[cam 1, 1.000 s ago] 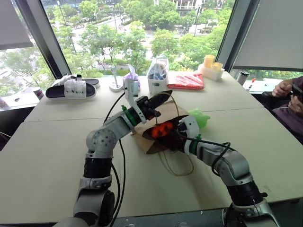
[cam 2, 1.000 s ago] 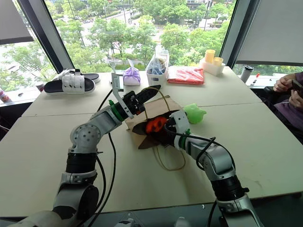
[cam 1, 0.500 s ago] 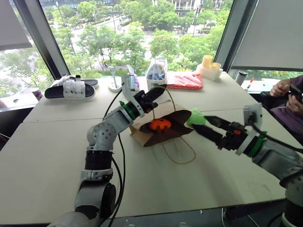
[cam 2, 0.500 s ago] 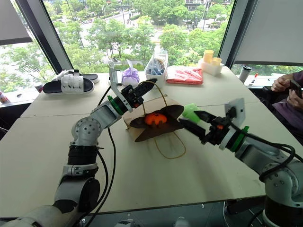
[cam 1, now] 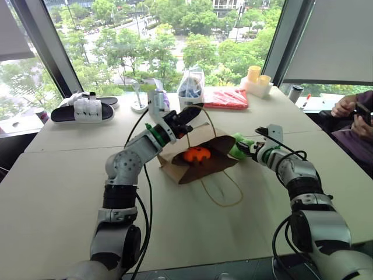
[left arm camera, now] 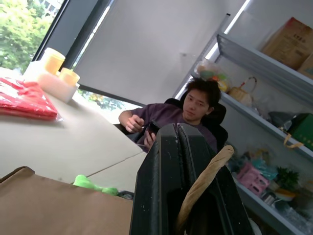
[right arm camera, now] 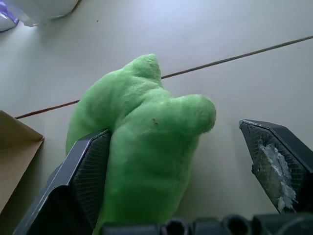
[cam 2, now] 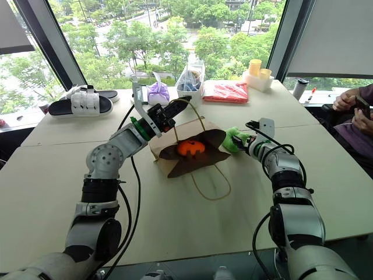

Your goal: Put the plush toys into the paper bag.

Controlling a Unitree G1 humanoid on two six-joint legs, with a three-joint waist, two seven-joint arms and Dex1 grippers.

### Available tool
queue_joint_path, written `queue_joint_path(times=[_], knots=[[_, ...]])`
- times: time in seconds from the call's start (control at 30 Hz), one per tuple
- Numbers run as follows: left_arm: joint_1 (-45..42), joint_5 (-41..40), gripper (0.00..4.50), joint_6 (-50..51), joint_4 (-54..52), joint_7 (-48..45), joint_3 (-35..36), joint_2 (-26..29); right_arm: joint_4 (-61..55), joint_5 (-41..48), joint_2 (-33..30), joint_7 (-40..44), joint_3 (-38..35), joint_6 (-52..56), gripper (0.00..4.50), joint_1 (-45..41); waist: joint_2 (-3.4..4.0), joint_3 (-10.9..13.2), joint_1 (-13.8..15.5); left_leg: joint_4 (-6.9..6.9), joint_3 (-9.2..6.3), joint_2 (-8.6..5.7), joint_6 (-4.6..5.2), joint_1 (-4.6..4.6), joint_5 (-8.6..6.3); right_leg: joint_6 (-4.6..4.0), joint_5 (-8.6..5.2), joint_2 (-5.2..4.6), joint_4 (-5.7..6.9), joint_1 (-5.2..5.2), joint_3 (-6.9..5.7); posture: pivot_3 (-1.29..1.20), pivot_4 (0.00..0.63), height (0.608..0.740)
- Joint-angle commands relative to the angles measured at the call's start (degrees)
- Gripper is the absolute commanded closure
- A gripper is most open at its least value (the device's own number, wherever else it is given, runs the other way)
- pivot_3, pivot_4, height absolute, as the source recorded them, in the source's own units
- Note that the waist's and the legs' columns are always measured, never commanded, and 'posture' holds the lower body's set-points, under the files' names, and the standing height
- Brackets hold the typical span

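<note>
Green plush toy (right arm camera: pixel 142 147) on the table (cam 1: pixel 70 192) just beside the paper bag (cam 1: pixel 201 153) mouth, likely light, squashy, best squeezed across its body. Straddled by spread right gripper (right arm camera: pixel 183 171), one pad touching. Orange toy (cam 1: pixel 197 154) already inside. Left gripper (left arm camera: pixel 188 191) pinching bag handle (left arm camera: pixel 203 183).

Arms: silver-grey rounded segments with black joint bands, a green ring at each wrist, loose black cables looping along both. White camera bracket on each wrist; left gripper (cam 1: pixel 187 114) and right gripper (cam 2: pixel 240 140) have black fingers. Right fingers (right arm camera: pixel 83 181) carry cross-hatched pads, the other one smeared with white residue.
</note>
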Motion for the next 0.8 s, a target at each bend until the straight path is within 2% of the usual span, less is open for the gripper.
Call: queue_joint_path(times=[0.03, 0.23, 0.33, 0.4, 0.53, 0.63, 0.73, 0.8], knots=[[-0.18, -0.33, 4.5, -0.61, -2.75, 0.46, 0.61, 0.48, 3.52, -1.8, 0.2, 1.23, -0.53, -3.03, 1.37, -2.24, 0.0, 0.0, -0.06, 0.0, -0.01, 0.0, 0.0, 0.0, 0.0, 0.0, 0.0, 0.0, -0.01, 0.0, 0.0, 0.0, 0.15, 0.74], [-0.56, -0.84, 4.5, -0.73, -2.05, 0.86, 1.0, 0.05, 4.56, -1.53, 1.24, 1.73, -2.11, -3.83, 4.35, -3.0, 0.0, 0.0, -0.29, 0.02, -0.02, 0.01, -0.1, 0.03, 0.06, 0.0, 0.0, 0.02, -0.01, 0.0, -0.01, 0.0, 0.15, 0.74], [-1.54, -1.69, 4.5, -0.99, -0.9, 1.83, 1.9, -1.36, 2.08, -0.19, -0.09, -0.97, -5.04, -3.24, 4.44, -2.21, 0.0, 0.0, -0.28, 0.05, -0.02, 0.01, -0.1, 0.04, 0.06, 0.0, 0.0, 0.02, 0.03, 0.0, -0.01, 0.0, 0.15, 0.74], [-2.41, -2.13, 4.5, -1.42, 0.01, 2.54, 2.57, -2.33, -5.79, 1.67, -1.89, -2.26, -7.81, -0.44, 4.44, 0.13, 0.0, 0.0, 0.14, 0.06, -0.02, 0.01, -0.1, 0.04, 0.06, 0.0, 0.0, 0.02, 0.03, 0.0, -0.01, 0.0, 0.15, 0.74], [-4.22, -2.64, 4.5, -2.5, 2.02, 3.31, 3.69, -3.72, -36.34, 8.16, -4.6, -5.15, -12.35, 15.45, 4.44, 11.21, 0.0, 0.0, 0.72, 0.1, -0.21, -0.04, -0.08, -0.1, 0.05, 0.0, 0.0, 0.01, 0.02, -0.01, -0.03, 0.0, 0.15, 0.74], [-5.95, -2.91, 4.5, -3.31, 3.97, 3.38, 4.26, -4.85, -60.95, 18.16, -6.31, -8.14, -17.5, 32.86, 4.44, 20.51, 0.0, 0.0, 0.37, 0.03, -0.2, -0.04, -0.03, -0.12, 0.02, 0.01, 0.0, 0.01, 0.02, -0.04, -0.04, 0.0, 0.15, 0.74], [-7.23, -3.39, 4.5, -3.44, 5.31, 3.09, 4.57, -5.58, -75.39, 26.77, -7.2, -9.98, -21.79, 45.94, 4.44, 25.51, 0.0, 0.0, 0.05, 0.04, -0.16, 0.0, 0.09, -0.07, -0.05, 0.01, -0.01, 0.02, -0.03, -0.03, -0.06, 0.0, 0.15, 0.74], [-7.95, -4.15, 4.5, -2.94, 5.97, 2.22, 4.63, -5.99, -81.72, 32.01, -6.4, -11.76, -23.85, 52.96, 4.44, 25.95, 0.0, 0.0, -0.01, 0.07, -0.09, 0.02, 0.37, -0.03, -0.21, 0.01, -0.01, 0.02, 0.0, -0.02, -0.05, 0.0, 0.15, 0.74]])
